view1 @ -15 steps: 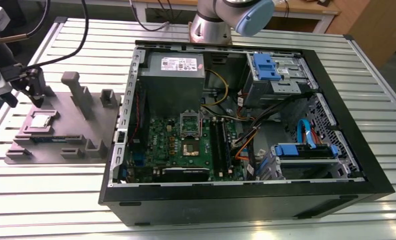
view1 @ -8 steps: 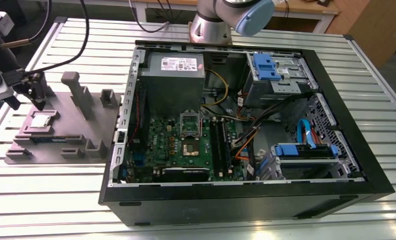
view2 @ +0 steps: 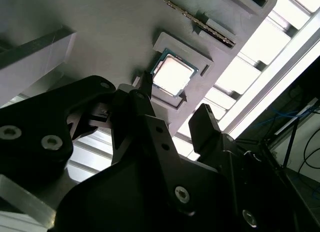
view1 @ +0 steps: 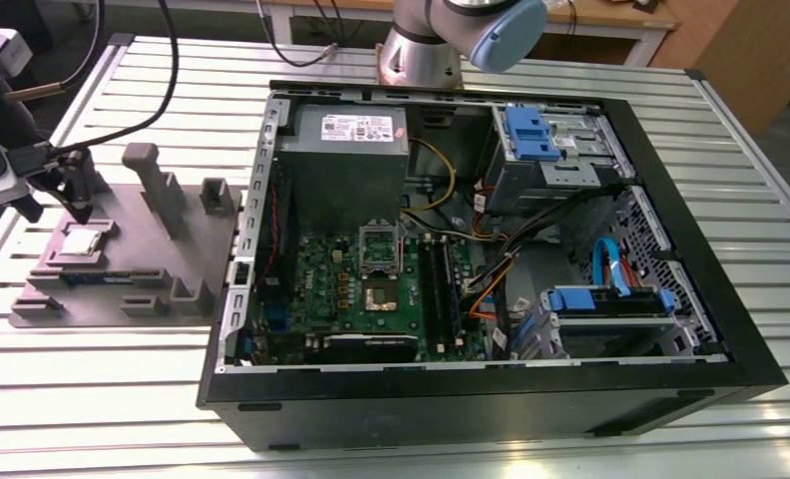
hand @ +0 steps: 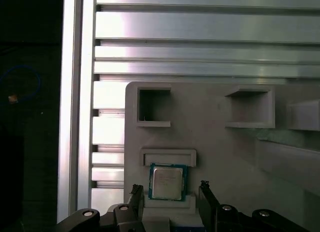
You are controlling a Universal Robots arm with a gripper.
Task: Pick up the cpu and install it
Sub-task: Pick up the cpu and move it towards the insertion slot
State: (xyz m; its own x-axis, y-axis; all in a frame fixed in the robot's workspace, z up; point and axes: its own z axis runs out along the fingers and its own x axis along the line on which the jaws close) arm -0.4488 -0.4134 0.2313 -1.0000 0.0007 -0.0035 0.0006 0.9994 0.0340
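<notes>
The cpu [view1: 83, 239], a small square chip with a pale metal top, lies flat in a square recess of the grey plastic fixture [view1: 149, 254] at the exterior view's left. My gripper [view1: 57, 205] hangs just above it, open, with one black finger on each side of the chip. Both wrist views show the cpu [view2: 172, 74] [hand: 167, 182] between the two fingertips [view2: 145, 84] [hand: 205, 189], which do not touch it. The gripper [view2: 174, 99] [hand: 170, 191] holds nothing.
An open black computer case [view1: 502, 389] lies beside the fixture, with a green motherboard [view1: 328, 289] and its open socket [view1: 379, 291]. Inside are a grey power supply box [view1: 348, 150], black memory sticks [view1: 438, 289], cables and blue drive brackets [view1: 535, 130]. Everything rests on a slatted aluminium table [view1: 89, 399].
</notes>
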